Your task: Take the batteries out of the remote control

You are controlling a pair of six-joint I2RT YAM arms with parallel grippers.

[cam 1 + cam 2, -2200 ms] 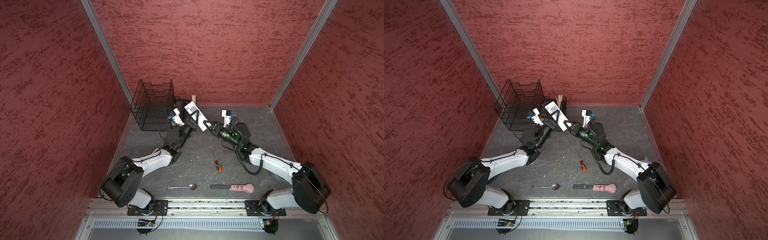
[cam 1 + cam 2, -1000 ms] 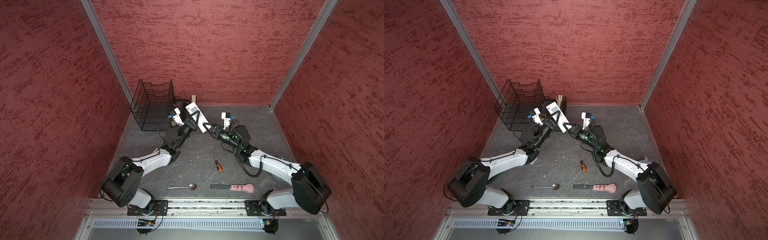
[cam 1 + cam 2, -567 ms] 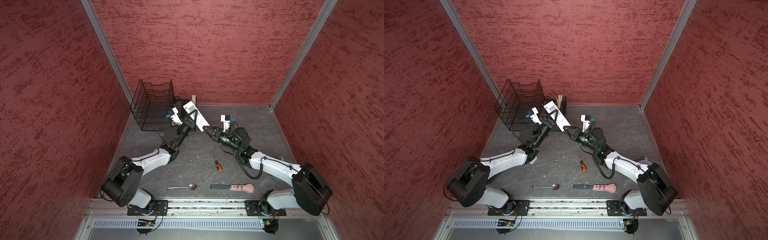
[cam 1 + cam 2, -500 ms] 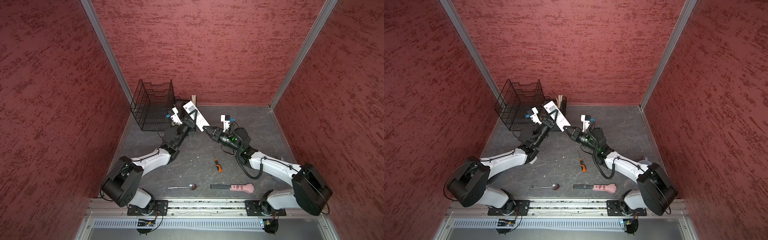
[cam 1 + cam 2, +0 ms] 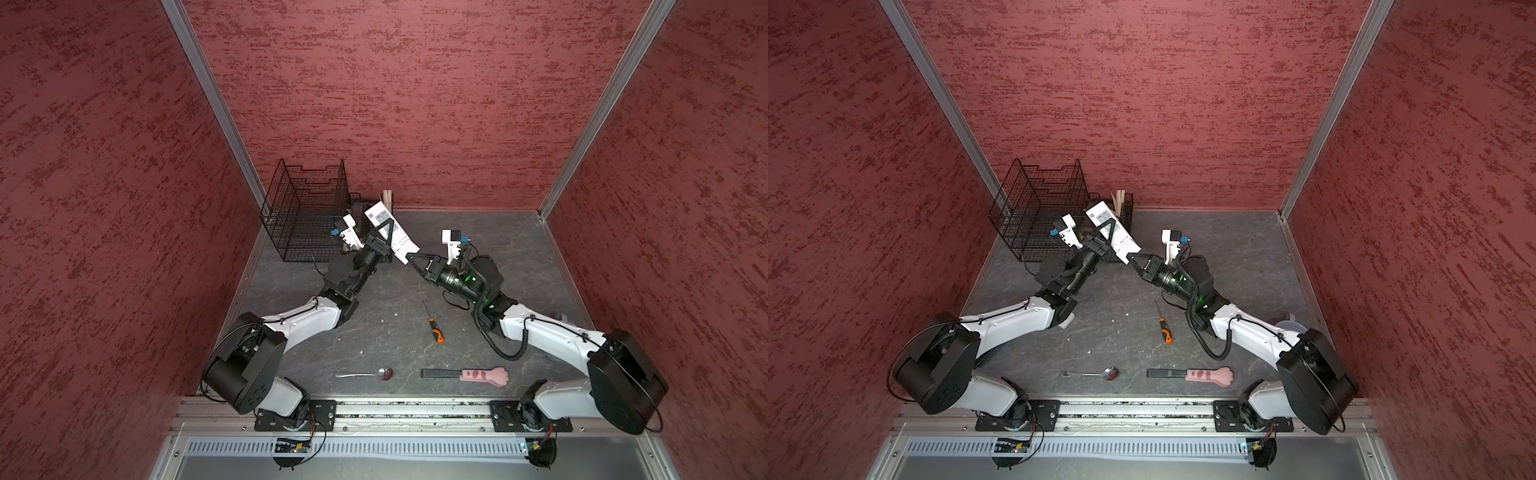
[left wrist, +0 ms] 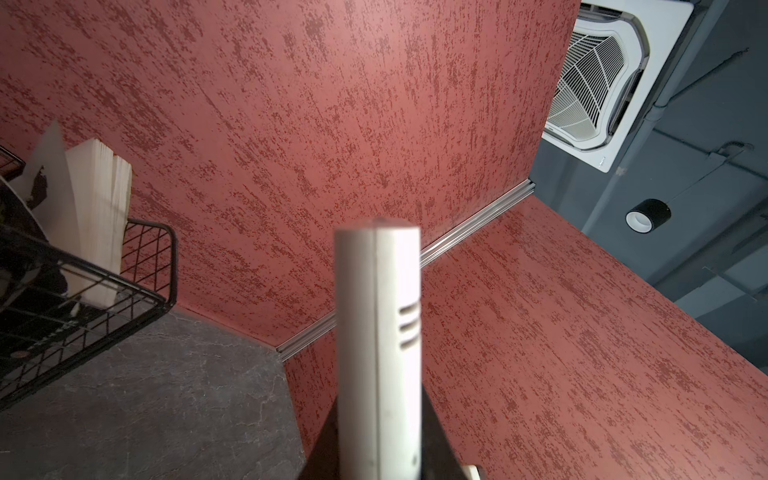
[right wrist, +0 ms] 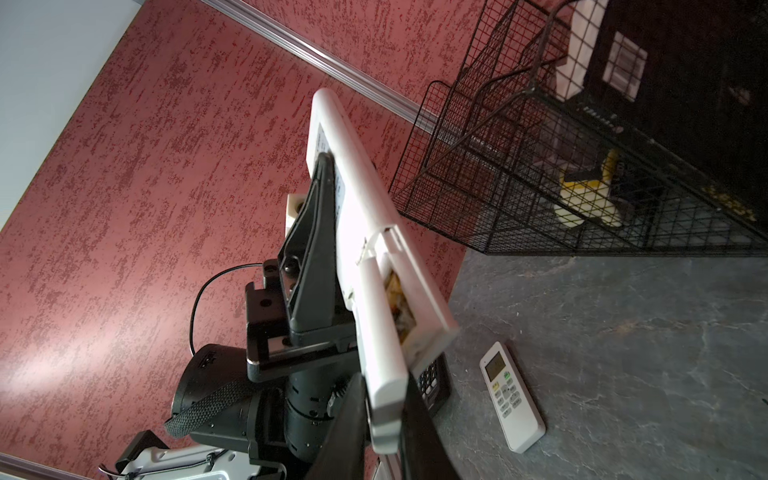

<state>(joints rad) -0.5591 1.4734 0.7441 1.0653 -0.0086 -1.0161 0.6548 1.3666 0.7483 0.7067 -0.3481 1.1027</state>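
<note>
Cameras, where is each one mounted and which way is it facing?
Top views: high at the front, looking down on the table, left arm and right arm.
Left wrist: looks up the remote toward the walls; left gripper barely shows.
Right wrist: faces the left gripper and wire rack; right gripper grips the battery cover.
Shared: all show the remote.

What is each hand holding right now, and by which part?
The left hand clamps the white remote control across its middle. The right hand is shut on the lower end of its partly opened battery cover.
</note>
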